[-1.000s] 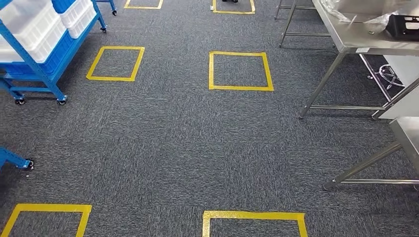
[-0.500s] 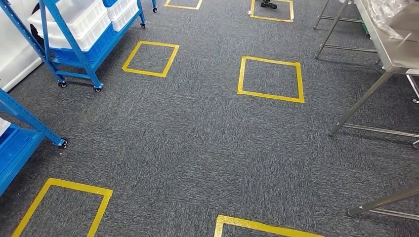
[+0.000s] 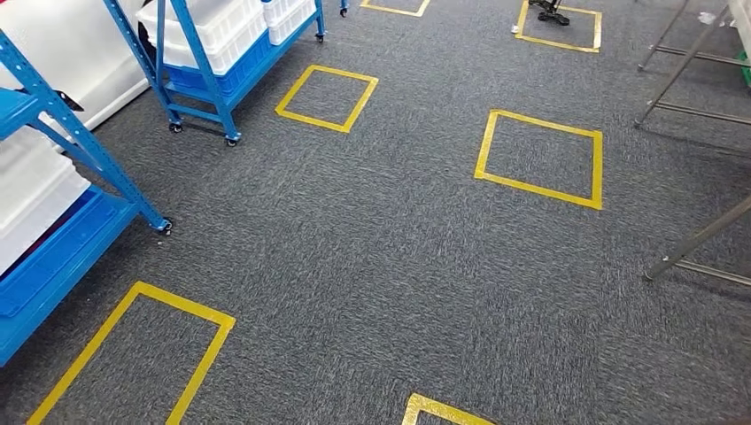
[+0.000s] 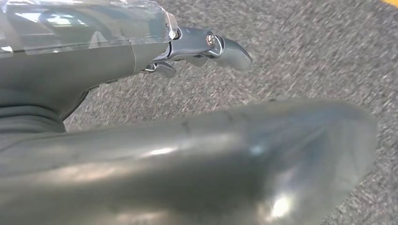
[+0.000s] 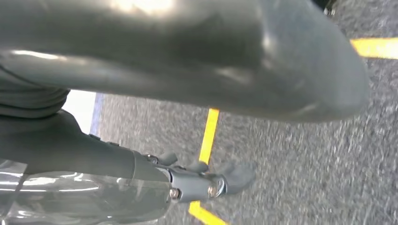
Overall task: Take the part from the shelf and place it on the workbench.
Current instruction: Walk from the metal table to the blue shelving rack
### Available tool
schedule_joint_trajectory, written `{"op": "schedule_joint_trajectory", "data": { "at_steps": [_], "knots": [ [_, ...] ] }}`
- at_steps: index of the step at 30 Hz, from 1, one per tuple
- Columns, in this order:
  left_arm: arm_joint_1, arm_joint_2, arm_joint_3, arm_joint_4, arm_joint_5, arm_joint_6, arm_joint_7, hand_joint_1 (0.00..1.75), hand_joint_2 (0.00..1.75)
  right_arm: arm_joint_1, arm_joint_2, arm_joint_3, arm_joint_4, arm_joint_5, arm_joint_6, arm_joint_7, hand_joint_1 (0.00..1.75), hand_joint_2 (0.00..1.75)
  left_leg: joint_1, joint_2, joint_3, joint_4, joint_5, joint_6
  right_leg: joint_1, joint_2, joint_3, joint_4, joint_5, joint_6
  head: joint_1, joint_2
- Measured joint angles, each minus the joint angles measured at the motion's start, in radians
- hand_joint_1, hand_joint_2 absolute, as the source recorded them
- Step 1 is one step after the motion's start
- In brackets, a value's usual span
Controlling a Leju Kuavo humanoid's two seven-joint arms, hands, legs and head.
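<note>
the left hand [image 4: 187,117] hangs over grey carpet [image 3: 398,266], thumb thick across the wrist view and the darker fingers [image 4: 220,44] stretched out past it, apart from the thumb and holding nothing. the right hand [image 5: 187,70] hangs the same way: its fingers [image 5: 225,180] reach out away from the thumb, nothing between them, with a strip of yellow tape [image 5: 209,136] on the carpet just beyond the fingertips.

in the head view two blue shelves stand on the robot's left. the near shelf [image 3: 53,150] carries a white bin [image 3: 31,190] over a blue tray; the far shelf [image 3: 199,62] holds white bins [image 3: 221,27] on blue crates. the part cannot be told apart among them. both shelves lie well apart from the fingers of either hand.

yellow squares [image 3: 540,159] are taped on the carpet. metal table legs [image 3: 700,239] enter on the right, also well clear of the fingers.
</note>
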Motion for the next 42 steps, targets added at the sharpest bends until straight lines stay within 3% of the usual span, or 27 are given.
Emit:
{"op": "schedule_joint_trajectory", "data": {
  "at_steps": [1,3,5,6,7,8,9,11,13,14,16,18,20,22,23,24,25,27,29,31,33,35,37,38,39,40,42],
  "knots": [
    [0.003,0.001,0.000,-0.001,-0.001,0.000,0.001,0.00,0.00,-0.002,-0.001,0.000,0.002,0.003,0.000,0.001,0.00,0.00,0.001,-0.001,-0.002,0.001,-0.001,-0.005,-0.001,-0.011,0.002,-0.004,0.003,-0.006,0.000,0.000],
    [0.005,0.003,0.000,-0.002,-0.005,0.001,0.001,0.00,0.00,-0.003,-0.002,0.000,0.009,0.007,-0.001,0.004,0.00,0.00,-0.001,0.037,-0.022,0.042,-0.031,-0.014,-0.004,-0.034,0.006,-0.015,0.009,-0.019,-0.003,0.000],
    [0.003,0.006,-0.001,-0.002,-0.010,0.002,0.001,0.00,0.00,-0.002,-0.004,-0.001,0.017,0.011,-0.003,0.007,0.00,0.00,-0.001,0.088,-0.075,0.160,-0.099,-0.021,-0.001,-0.060,0.007,-0.019,0.009,-0.028,-0.005,0.000],
    [0.002,0.007,-0.001,-0.002,-0.011,0.002,0.001,0.00,0.00,-0.002,-0.006,-0.002,0.021,0.012,-0.003,0.008,0.00,0.00,0.000,0.099,-0.106,0.226,-0.129,-0.024,0.001,-0.075,0.007,-0.019,0.008,-0.029,-0.005,0.000],
    [0.002,0.009,-0.001,-0.002,-0.012,0.002,0.001,0.00,0.00,-0.002,-0.007,-0.002,0.025,0.013,-0.003,0.008,0.00,0.00,0.002,0.104,-0.126,0.273,-0.144,-0.027,0.003,-0.089,0.006,-0.019,0.007,-0.030,-0.005,0.000],
    [0.003,0.011,-0.001,-0.002,-0.014,0.002,0.001,0.00,0.00,-0.003,-0.009,-0.002,0.028,0.015,-0.004,0.008,0.00,0.00,0.003,0.107,-0.128,0.283,-0.139,-0.029,0.004,-0.102,0.007,-0.018,0.006,-0.030,-0.005,0.000],
    [0.004,0.013,-0.001,-0.002,-0.015,0.002,0.000,0.00,0.00,-0.005,-0.011,-0.002,0.033,0.017,-0.005,0.008,0.00,0.00,0.004,0.111,-0.110,0.252,-0.117,-0.030,0.004,-0.113,0.008,-0.018,0.005,-0.030,-0.005,0.000],
    [0.004,0.018,-0.002,-0.003,-0.017,0.002,-0.003,0.00,0.00,-0.008,-0.016,-0.002,0.041,0.022,-0.008,0.008,0.00,0.00,0.003,0.145,-0.032,0.112,-0.056,-0.026,0.006,-0.134,0.012,-0.015,0.001,-0.025,-0.005,0.000],
    [0.000,0.023,-0.004,-0.003,-0.019,0.002,-0.007,0.00,0.00,-0.011,-0.020,-0.002,0.051,0.026,-0.013,0.007,0.00,0.00,-0.002,0.175,0.020,0.013,-0.026,-0.014,0.011,-0.151,0.016,-0.011,-0.005,-0.016,-0.003,0.000],
    [-0.001,0.026,-0.005,-0.003,-0.022,0.002,-0.009,0.00,0.00,-0.013,-0.023,-0.002,0.056,0.029,-0.015,0.005,0.00,0.00,-0.005,0.178,0.025,-0.001,-0.025,-0.008,0.012,-0.159,0.018,-0.009,-0.007,-0.011,-0.002,0.000],
    [0.001,0.031,-0.008,-0.003,-0.026,0.003,-0.012,0.00,0.00,-0.021,-0.028,-0.002,0.065,0.034,-0.018,-0.001,0.00,0.00,-0.005,0.158,0.025,-0.006,-0.019,0.004,0.011,-0.172,0.022,-0.009,-0.010,-0.001,-0.002,0.000],
    [0.002,0.036,-0.009,-0.004,-0.028,0.003,-0.013,0.00,0.00,-0.025,-0.034,-0.002,0.073,0.038,-0.019,-0.006,0.00,0.00,0.000,0.141,0.029,-0.017,-0.009,0.016,0.007,-0.141,0.013,0.021,-0.035,0.010,-0.001,0.000],
    [0.000,0.039,-0.012,-0.004,-0.030,0.003,-0.015,0.00,0.00,-0.025,-0.040,-0.002,0.079,0.041,-0.019,-0.010,0.00,0.00,0.002,0.123,0.029,-0.023,-0.002,0.025,0.001,-0.086,-0.034,0.127,-0.098,0.018,0.002,0.000],
    [-0.002,0.041,-0.017,-0.004,-0.036,0.003,-0.016,0.00,0.00,-0.024,-0.045,-0.002,0.087,0.043,-0.020,-0.017,0.00,0.00,0.002,0.100,0.025,-0.021,0.001,0.028,-0.003,-0.063,-0.097,0.251,-0.145,0.023,0.003,0.000],
    [-0.001,0.041,-0.020,-0.004,-0.040,0.003,-0.016,0.00,0.00,-0.025,-0.048,-0.002,0.091,0.043,-0.021,-0.022,0.00,0.00,0.002,0.087,0.024,-0.019,0.000,0.027,-0.004,-0.060,-0.111,0.273,-0.140,0.024,0.002,0.000],
    [-0.001,0.042,-0.022,-0.004,-0.043,0.004,-0.016,0.00,0.00,-0.025,-0.051,-0.002,0.094,0.043,-0.021,-0.027,0.00,0.00,0.002,0.073,0.024,-0.017,0.000,0.026,-0.006,-0.059,-0.107,0.256,-0.114,0.025,0.003,0.000],
    [0.000,0.042,-0.024,-0.004,-0.047,0.004,-0.017,0.00,0.00,-0.025,-0.054,-0.002,0.097,0.043,-0.021,-0.032,0.00,0.00,0.003,0.059,0.025,-0.014,-0.002,0.024,-0.008,-0.053,-0.085,0.201,-0.074,0.024,0.003,0.000],
    [-0.001,0.042,-0.027,-0.004,-0.056,0.006,-0.018,0.00,0.00,-0.025,-0.060,-0.002,0.104,0.044,-0.020,-0.038,0.00,0.00,0.004,0.035,0.022,-0.007,-0.006,0.015,-0.013,-0.010,-0.031,0.068,-0.008,0.021,0.003,0.000],
    [-0.002,0.043,-0.037,-0.004,-0.079,0.008,-0.026,0.00,0.00,-0.026,-0.064,-0.002,0.110,0.047,-0.019,-0.040,0.00,0.00,0.004,0.016,0.014,-0.002,-0.005,0.003,-0.013,0.019,-0.011,0.010,0.008,0.015,0.002,0.000],
    [0.003,0.048,-0.057,-0.003,-0.121,0.009,-0.038,0.00,0.00,-0.029,-0.068,-0.001,0.117,0.053,-0.017,-0.040,0.00,0.00,0.005,0.000,0.008,-0.004,-0.003,-0.011,-0.011,0.002,-0.011,0.007,0.010,0.004,0.002,0.000],
    [0.008,0.057,-0.084,-0.002,-0.166,0.008,-0.049,0.00,0.00,-0.030,-0.073,-0.001,0.123,0.064,-0.015,-0.039,0.00,0.00,0.006,0.032,-0.007,0.023,-0.022,-0.019,-0.012,-0.023,-0.008,-0.002,0.013,-0.012,0.001,0.000],
    [0.010,0.066,-0.110,0.001,-0.196,0.007,-0.061,0.00,0.00,-0.029,-0.077,-0.001,0.128,0.071,-0.013,-0.039,0.00,0.00,0.006,0.086,-0.055,0.126,-0.082,-0.025,-0.010,-0.050,-0.006,-0.007,0.014,-0.023,0.000,0.000],
    [0.010,0.075,-0.129,0.004,-0.208,0.006,-0.073,0.00,0.00,-0.028,-0.081,-0.001,0.134,0.074,-0.013,-0.043,0.00,0.00,0.007,0.103,-0.116,0.258,-0.141,-0.030,-0.005,-0.078,-0.008,-0.006,0.013,-0.028,-0.001,0.000],
    [0.012,0.080,-0.134,0.005,-0.209,0.007,-0.078,0.00,0.00,-0.028,-0.083,-0.001,0.136,0.074,-0.014,-0.047,0.00,0.00,0.008,0.106,-0.130,0.291,-0.147,-0.031,-0.003,-0.092,-0.009,-0.005,0.012,-0.028,-0.001,0.000],
    [0.014,0.085,-0.138,0.006,-0.208,0.008,-0.080,0.00,0.00,-0.029,-0.084,-0.001,0.138,0.072,-0.015,-0.052,0.00,0.00,0.008,0.108,-0.123,0.284,-0.134,-0.032,-0.003,-0.104,-0.009,-0.004,0.011,-0.028,-0.001,0.000],
    [0.015,0.091,-0.141,0.007,-0.206,0.009,-0.082,0.00,0.00,-0.031,-0.084,-0.001,0.141,0.070,-0.016,-0.057,0.00,0.00,0.008,0.113,-0.096,0.237,-0.106,-0.031,-0.002,-0.116,-0.008,-0.003,0.010,-0.027,-0.001,0.000],
    [0.016,0.101,-0.144,0.007,-0.198,0.011,-0.082,0.00,0.00,-0.033,-0.085,-0.001,0.144,0.061,-0.017,-0.067,0.00,0.00,0.004,0.144,-0.016,0.092,-0.047,-0.025,0.000,-0.136,-0.005,0.001,0.006,-0.021,-0.001,0.000]
  ]
}}
